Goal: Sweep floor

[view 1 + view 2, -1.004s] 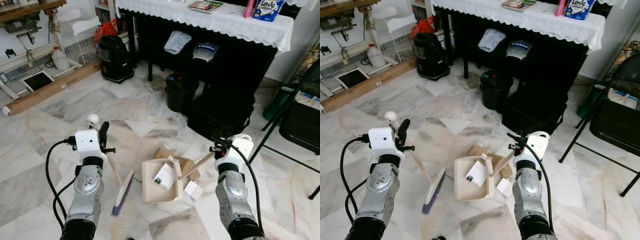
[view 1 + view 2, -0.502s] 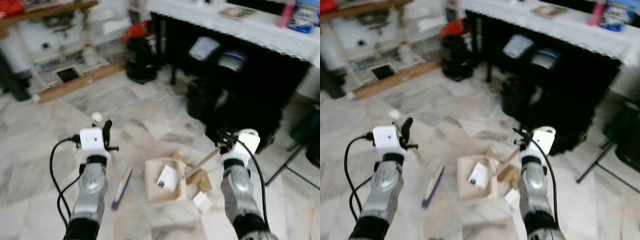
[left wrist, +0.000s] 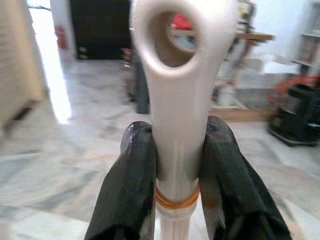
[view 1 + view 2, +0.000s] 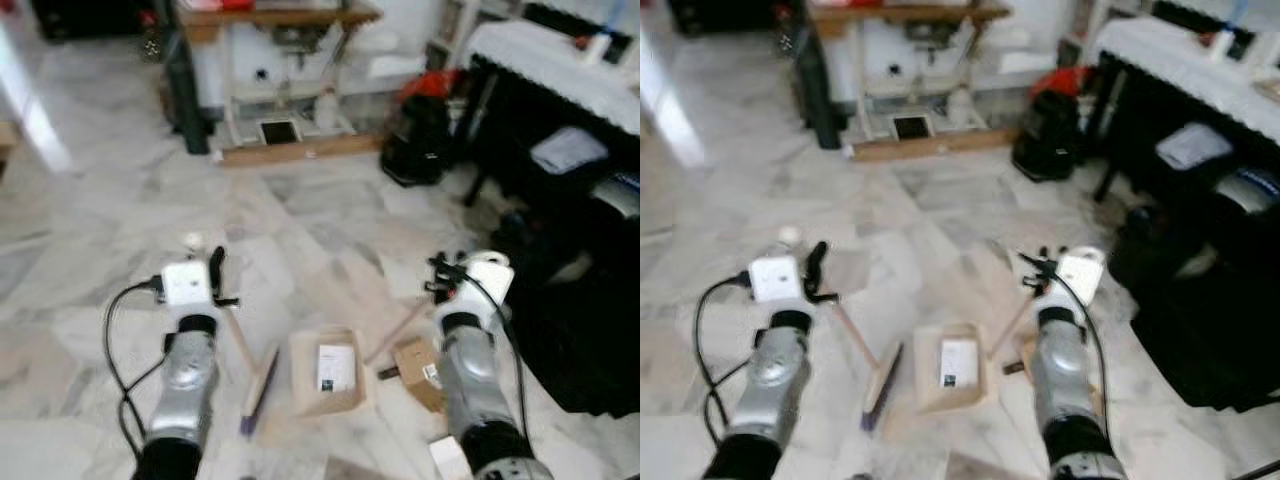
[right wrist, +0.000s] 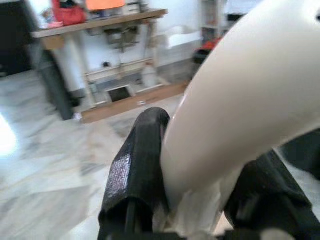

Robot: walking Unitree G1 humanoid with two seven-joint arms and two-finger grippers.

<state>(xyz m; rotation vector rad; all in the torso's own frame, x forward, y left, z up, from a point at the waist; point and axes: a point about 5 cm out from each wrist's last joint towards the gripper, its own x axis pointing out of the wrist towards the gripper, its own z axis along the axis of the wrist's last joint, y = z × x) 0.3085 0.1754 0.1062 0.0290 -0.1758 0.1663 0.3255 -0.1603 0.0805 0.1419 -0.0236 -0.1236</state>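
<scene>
Brush (image 4: pixel 258 382) handle clamped between left fingers (image 3: pixel 131 195), its long axis slanting down to bristles on the floor beside the dustpan (image 4: pixel 327 372). Right fingers (image 5: pixel 137 175) grip the dustpan handle; the cardboard scrap (image 4: pixel 420 365) lies just beyond the pan, nearer the right arm.

Far wall: wooden workbench (image 4: pixel 270 15) with a white jug (image 4: pixel 325 108) beneath and a wooden plank (image 4: pixel 300 152) along its foot. Right: black vacuum cleaner (image 4: pixel 418 140); black table (image 4: pixel 560 110) draped in a white lace cloth (image 4: pixel 545 55).
</scene>
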